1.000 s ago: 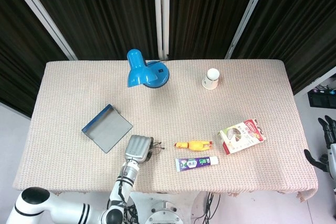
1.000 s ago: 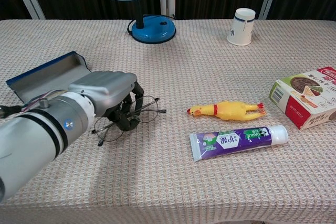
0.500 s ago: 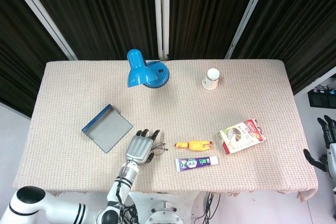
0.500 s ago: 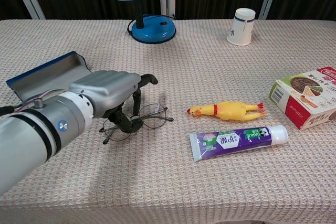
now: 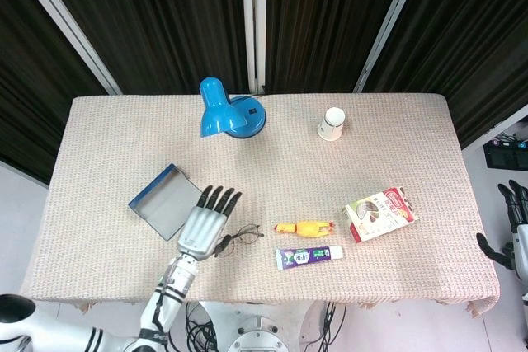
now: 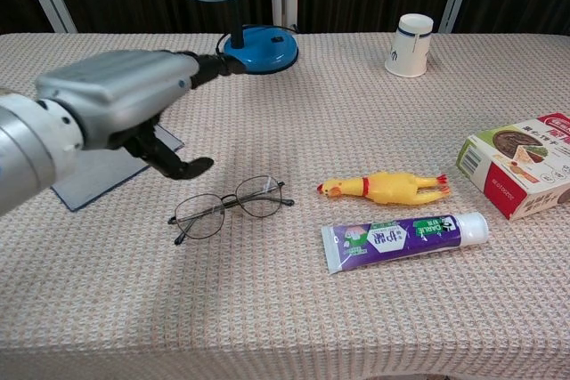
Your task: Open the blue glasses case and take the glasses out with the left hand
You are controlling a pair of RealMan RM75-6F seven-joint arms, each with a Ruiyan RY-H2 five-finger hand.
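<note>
A: Wire-framed glasses (image 6: 230,210) lie flat on the table (image 5: 379,129), just right of the open case (image 5: 167,200), lenses side by side. Nothing touches them.

B: And the left hand (image 6: 120,104)?

A: It hangs above the table between case and glasses, fingers (image 5: 216,199) spread straight, holding nothing. The right hand (image 5: 513,228) sits well off past the table's right edge, far from the case; its fingers are open.

B: So which step is this?

A: By the look of it, the last one. The case lies open and empty, the glasses out beside it. What remains is likely only drawing the arm clear without brushing the frame.

B: Which way do the glasses run?

A: In the chest view their long axis slants from lower left, nearer the case, up to the right toward the chicken (image 6: 383,188). The arms appear folded.
</note>
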